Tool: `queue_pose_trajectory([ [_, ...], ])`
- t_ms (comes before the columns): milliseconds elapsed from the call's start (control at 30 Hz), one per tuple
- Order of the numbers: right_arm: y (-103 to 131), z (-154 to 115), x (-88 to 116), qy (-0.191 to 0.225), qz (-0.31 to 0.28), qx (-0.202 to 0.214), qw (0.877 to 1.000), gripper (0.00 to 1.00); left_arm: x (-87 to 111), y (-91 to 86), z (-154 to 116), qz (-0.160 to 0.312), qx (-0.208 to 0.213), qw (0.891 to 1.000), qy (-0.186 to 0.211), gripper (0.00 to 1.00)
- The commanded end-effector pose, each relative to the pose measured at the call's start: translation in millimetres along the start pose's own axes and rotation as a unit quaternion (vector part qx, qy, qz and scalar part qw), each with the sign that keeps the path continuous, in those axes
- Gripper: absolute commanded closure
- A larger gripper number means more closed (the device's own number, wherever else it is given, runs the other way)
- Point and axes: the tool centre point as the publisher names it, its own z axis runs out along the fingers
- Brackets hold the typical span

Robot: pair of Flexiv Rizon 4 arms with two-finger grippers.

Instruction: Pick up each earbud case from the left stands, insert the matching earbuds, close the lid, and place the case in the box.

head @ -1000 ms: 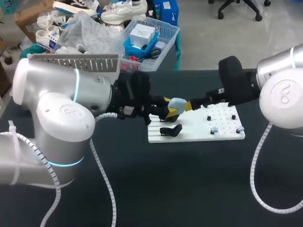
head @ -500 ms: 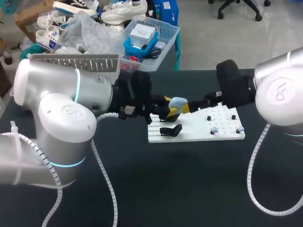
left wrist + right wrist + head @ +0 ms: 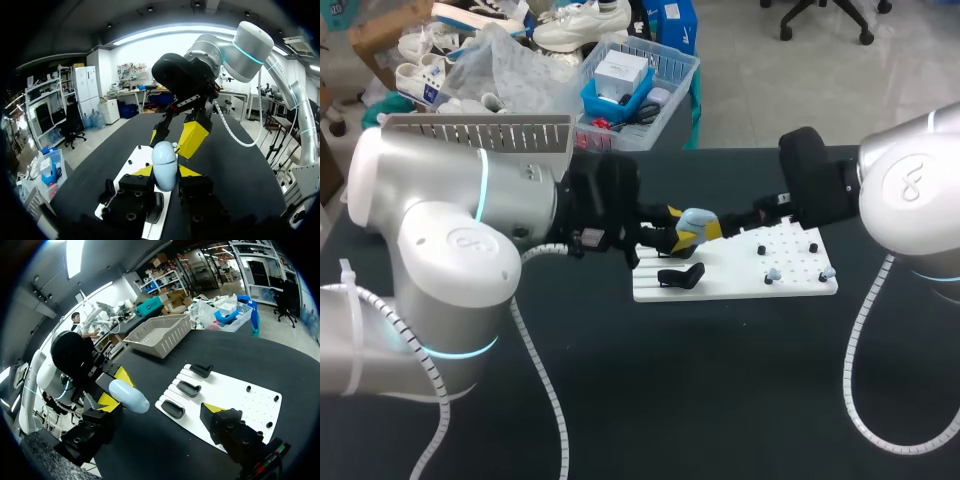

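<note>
**A:** What do the left fingers have?

**B:** The left gripper (image 3: 165,172) is clenched on the earbud case (image 3: 164,159). One yellow tip presses either side of its lower half, and its rounded end stands clear above them.

**A:** And the other arm?

**B:** The right gripper (image 3: 174,138) hangs just ahead of the case with its fingers spread and nothing between them. In its own view the case lies beside one finger only.

**A:** Where does that leave the case?

**B:** It is in the air over the left end of the white board (image 3: 740,282), above the black stands (image 3: 680,275). It is well apart from the basket (image 3: 480,132) at the table's far left. Two small pale pieces, probably the earbuds (image 3: 773,273), sit toward the board's right end.

**A:** How will it handle?

**B:** It is likely light, hard and glossy, so it may twist or slide under a narrow pinch. The low hold on the body looks right, since it leaves the upper half free. A lid seam can be made out across the case, so the right fingers would have to find the lid's edge and pry gently. The hinge is probably the weakest part.
</note>
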Motion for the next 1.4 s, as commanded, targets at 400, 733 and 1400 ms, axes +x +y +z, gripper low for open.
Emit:
queue_pose_trajectory([
  [400,-1,-4,-7,-0.001,-0.006,0.005,1.000,0.00,7.0,-4.5,2,0.009,0.000,1.000,0.003,1.00],
  [733,-1,-27,-1,-0.017,-0.001,0.045,0.999,0.00,-2.0,-5.5,-9,0.007,0.013,0.999,-0.046,1.00],
  [1400,-8,-79,27,-0.050,0.045,0.126,0.990,0.00,-54.4,2.6,3,0.040,0.023,0.979,-0.197,1.00],
])
